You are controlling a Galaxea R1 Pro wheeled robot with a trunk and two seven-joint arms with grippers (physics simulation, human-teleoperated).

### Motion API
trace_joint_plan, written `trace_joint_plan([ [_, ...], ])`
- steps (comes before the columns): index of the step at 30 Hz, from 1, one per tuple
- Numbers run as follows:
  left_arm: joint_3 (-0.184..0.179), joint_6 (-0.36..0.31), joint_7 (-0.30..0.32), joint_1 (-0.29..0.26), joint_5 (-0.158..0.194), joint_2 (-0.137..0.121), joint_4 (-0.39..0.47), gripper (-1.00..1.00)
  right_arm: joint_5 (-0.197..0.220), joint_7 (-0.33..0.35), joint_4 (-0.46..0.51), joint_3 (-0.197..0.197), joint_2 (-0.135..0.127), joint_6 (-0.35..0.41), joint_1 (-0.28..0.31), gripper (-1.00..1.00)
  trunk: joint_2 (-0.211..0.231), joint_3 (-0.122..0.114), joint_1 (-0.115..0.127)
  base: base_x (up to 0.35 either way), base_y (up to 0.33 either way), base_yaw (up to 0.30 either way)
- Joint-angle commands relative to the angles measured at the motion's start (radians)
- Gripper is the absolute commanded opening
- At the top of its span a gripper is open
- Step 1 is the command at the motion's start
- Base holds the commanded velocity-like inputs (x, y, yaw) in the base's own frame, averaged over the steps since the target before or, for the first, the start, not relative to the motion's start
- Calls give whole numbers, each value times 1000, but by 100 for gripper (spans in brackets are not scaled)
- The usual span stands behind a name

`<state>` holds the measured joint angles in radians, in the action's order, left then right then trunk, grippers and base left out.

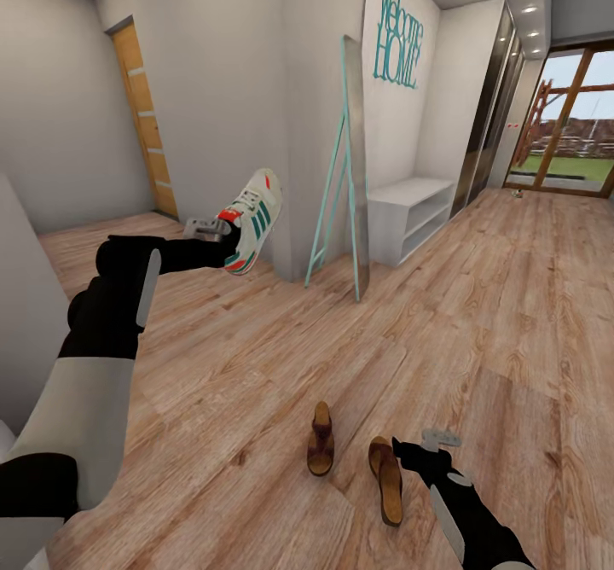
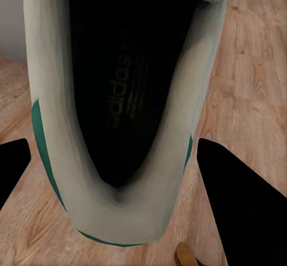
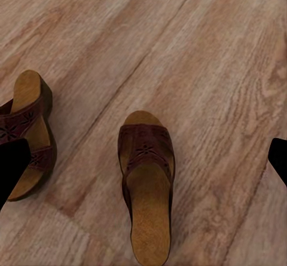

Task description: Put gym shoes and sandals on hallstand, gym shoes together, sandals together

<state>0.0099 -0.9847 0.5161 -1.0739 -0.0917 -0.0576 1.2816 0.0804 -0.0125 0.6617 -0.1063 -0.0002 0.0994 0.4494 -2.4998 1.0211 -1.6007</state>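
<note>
My left gripper (image 1: 228, 235) is raised at the left, shut on one cream-white gym shoe (image 1: 251, 218) with green stripes. That gym shoe (image 2: 119, 98) shows its dark insole between the black fingers (image 2: 242, 209). Both brown sandals lie on the wood floor (image 1: 477, 322): one sandal (image 1: 321, 439) on the left, the other sandal (image 1: 385, 479) on the right. My right gripper (image 1: 409, 452) hovers open just beside the right-hand one. In the right wrist view this sandal (image 3: 146, 182) lies between the spread fingers, its mate (image 3: 27, 131) off to one side. The second gym shoe is out of view.
A plain low white shelf bench (image 1: 415, 210) stands against the wall under a "Welcome HOME" sign. A teal-framed mirror (image 1: 348, 165) leans on the wall corner beside it. A wooden door (image 1: 147, 118) is at the back left, glass doors (image 1: 570, 122) at the far right.
</note>
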Motion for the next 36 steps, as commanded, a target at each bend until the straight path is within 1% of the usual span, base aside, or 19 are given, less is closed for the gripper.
trace_joint_plan([
  [1,1,-3,10,-1,-10,0,1,-100,8,-1,1,0,0,5,0,100,0,1,0,0,0,0],
  [8,2,-3,10,-1,-8,0,1,-100,15,-1,0,-1,-1,4,0,100,0,3,0,0,0,0],
  [36,1,-3,10,-1,-8,1,-1,-100,11,-1,-2,-1,0,2,0,100,-7,155,-12,0,0,3],
])
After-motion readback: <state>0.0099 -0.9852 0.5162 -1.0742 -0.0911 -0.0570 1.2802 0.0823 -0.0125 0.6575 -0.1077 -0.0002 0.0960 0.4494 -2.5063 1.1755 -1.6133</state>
